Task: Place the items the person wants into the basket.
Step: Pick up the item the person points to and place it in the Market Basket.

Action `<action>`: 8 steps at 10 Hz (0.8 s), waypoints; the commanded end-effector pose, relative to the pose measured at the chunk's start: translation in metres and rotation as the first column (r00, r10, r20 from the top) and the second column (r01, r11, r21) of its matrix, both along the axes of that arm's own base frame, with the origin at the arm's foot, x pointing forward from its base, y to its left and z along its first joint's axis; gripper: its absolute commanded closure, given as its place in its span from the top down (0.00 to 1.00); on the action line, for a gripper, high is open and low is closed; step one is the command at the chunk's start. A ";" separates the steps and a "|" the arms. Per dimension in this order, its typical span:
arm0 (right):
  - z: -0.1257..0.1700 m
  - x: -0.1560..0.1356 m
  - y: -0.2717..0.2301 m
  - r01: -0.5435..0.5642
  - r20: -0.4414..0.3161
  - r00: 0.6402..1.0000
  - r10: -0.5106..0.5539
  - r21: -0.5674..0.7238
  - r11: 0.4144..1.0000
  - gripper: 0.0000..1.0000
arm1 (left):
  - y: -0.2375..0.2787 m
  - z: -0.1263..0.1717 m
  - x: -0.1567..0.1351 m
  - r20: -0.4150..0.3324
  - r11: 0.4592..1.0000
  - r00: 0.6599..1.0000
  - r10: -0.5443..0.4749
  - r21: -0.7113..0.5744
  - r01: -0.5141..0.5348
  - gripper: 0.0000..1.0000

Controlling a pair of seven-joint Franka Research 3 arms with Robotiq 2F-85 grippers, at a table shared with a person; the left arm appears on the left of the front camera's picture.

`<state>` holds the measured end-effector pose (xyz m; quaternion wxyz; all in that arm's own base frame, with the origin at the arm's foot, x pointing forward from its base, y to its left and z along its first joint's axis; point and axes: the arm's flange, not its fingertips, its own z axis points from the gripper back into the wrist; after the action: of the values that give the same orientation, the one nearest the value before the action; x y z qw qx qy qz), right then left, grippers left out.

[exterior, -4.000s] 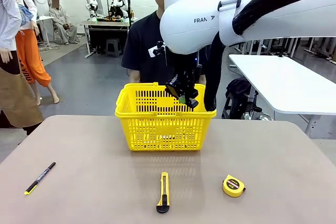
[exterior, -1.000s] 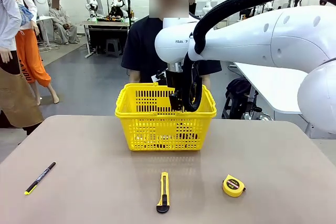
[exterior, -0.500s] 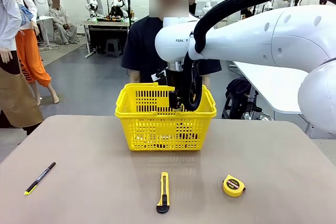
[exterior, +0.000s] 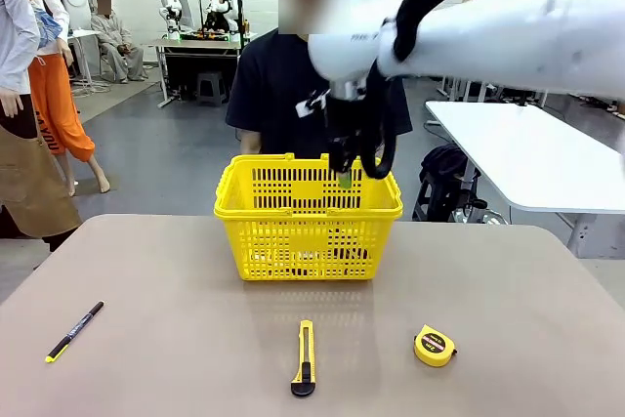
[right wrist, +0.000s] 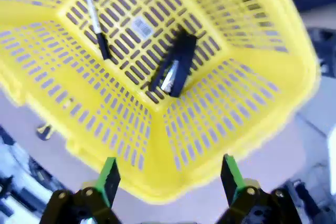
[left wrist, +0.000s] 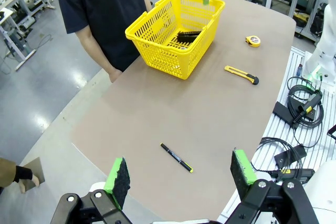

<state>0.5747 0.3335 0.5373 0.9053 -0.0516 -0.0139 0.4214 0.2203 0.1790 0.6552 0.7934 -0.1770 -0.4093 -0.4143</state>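
Nearest me, the tape measure [exterior: 435, 346] lies flat close to the table's [exterior: 146, 271] near edge, right of the middle. I judge it a rigid, dense little puck with a smooth casing that could slide. I'd come straight down and pinch across its round body, pads on opposite sides. Bare surface surrounds it. The utility knife [exterior: 305, 358] lies well apart to its left and the pen [exterior: 74, 331] far off toward the left edge; I'd leave both alone. My left gripper [left wrist: 179, 161] hangs with its jaws spread and nothing between them. Farther out, the basket [exterior: 308, 212] stands mid-table toward the far edge, with the stapler [right wrist: 176, 64] and marker [right wrist: 96, 24] lying on its floor. The right gripper [exterior: 346, 175] is above its rim, jaws parted and empty. The person [exterior: 278, 85] stands just beyond the far edge.
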 end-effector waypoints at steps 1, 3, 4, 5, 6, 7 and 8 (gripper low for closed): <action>0.004 -0.090 -0.073 0.177 0.069 0.982 -0.178 0.017 0.984 1.00 | 0.001 0.000 0.000 0.008 1.000 1.000 -0.009 -0.006 0.009 1.00; 0.014 -0.139 -0.138 0.336 0.062 0.940 -0.336 0.003 0.942 1.00 | 0.001 0.000 0.000 0.008 1.000 1.000 -0.009 -0.006 0.009 1.00; 0.015 -0.160 -0.166 0.355 0.077 0.930 -0.358 0.048 0.934 1.00 | 0.001 0.000 0.000 0.008 1.000 1.000 -0.009 -0.006 0.009 1.00; 0.014 -0.174 -0.192 0.393 0.075 0.912 -0.402 0.113 0.913 1.00 | 0.001 0.000 0.000 0.008 1.000 1.000 -0.009 -0.006 0.009 1.00; 0.012 -0.178 -0.208 0.426 0.048 0.898 -0.437 0.146 0.893 1.00 | 0.001 0.000 0.000 0.008 1.000 1.000 -0.009 -0.006 0.009 1.00; 0.011 -0.180 -0.217 0.445 0.036 0.889 -0.456 0.157 0.882 1.00 | 0.001 0.000 0.000 0.008 1.000 1.000 -0.009 -0.006 0.009 1.00; 0.012 -0.181 -0.223 0.454 0.036 0.884 -0.467 0.175 0.874 1.00 | 0.001 0.000 0.000 0.008 1.000 1.000 -0.009 -0.006 0.009 1.00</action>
<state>0.3892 0.1060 0.5548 0.9810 -0.0154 -0.0562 0.1851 0.2202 0.1792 0.6553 0.7934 -0.1770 -0.4094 -0.4142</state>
